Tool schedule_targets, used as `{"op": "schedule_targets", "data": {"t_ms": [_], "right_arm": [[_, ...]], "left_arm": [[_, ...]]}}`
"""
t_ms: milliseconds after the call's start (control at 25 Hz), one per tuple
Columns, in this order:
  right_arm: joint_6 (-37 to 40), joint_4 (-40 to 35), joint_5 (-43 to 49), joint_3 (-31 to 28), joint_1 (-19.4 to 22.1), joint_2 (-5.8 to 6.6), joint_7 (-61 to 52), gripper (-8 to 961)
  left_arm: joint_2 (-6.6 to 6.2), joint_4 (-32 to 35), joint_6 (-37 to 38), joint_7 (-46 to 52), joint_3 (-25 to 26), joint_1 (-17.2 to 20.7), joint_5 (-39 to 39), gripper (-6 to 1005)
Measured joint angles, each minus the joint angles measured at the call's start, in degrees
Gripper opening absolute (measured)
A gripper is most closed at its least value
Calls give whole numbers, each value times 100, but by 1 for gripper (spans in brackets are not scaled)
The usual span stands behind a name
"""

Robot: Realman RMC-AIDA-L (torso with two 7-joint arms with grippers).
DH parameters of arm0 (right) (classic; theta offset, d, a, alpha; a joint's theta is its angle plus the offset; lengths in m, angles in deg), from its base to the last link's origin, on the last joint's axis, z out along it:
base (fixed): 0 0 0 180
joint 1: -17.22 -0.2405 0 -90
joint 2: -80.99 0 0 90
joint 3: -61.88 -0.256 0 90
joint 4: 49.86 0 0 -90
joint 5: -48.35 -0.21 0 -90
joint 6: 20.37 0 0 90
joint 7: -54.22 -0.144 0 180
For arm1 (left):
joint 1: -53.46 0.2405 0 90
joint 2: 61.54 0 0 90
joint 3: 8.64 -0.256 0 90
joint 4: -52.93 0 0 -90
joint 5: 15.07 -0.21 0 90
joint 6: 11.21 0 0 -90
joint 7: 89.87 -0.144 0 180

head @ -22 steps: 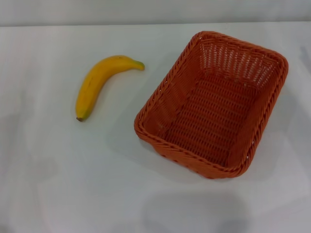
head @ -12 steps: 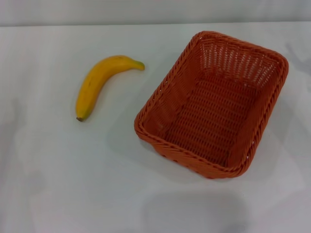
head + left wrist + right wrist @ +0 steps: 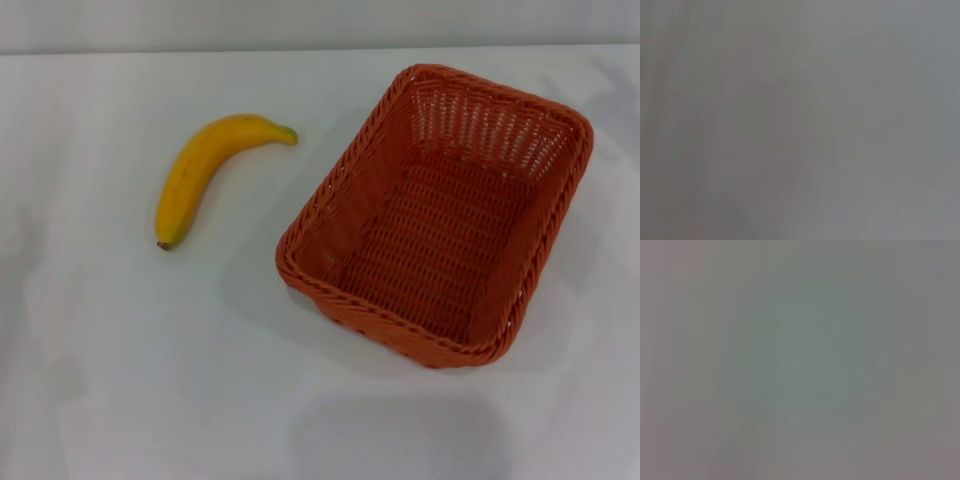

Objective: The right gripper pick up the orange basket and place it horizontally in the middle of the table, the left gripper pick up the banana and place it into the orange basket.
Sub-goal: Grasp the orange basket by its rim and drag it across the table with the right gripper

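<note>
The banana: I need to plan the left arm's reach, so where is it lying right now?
In the head view the banana lies flat on the table, on the robot's left, beside but apart from the orange basket.

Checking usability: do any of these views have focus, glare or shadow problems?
Head view: evenly lit, curved yellow banana and rectangular orange woven basket in focus on the white table, with faint soft shadows. Left and right wrist views: featureless grey, nothing discernible.

Pale grey wall (image 3: 300, 22) behind, soft even light.
</note>
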Motion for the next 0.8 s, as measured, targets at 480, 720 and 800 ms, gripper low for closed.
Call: {"op": "schedule_targets", "data": {"t_ms": [480,720,800], "right_arm": [[1148,-1578,5435,-737,-1077,962,-5617,872],[2604,-1637,7328,-1353,-2135,1272,-7005,873],[2799,-1638,8000,-1330,-2528,1318,-7398,873]], "left_arm": [[5,0,-3,18,7,24,4,887],[-6,0,-2,56,8,1,-7,887],[-10,0,-2,61,8,-13,-7,887]]}}
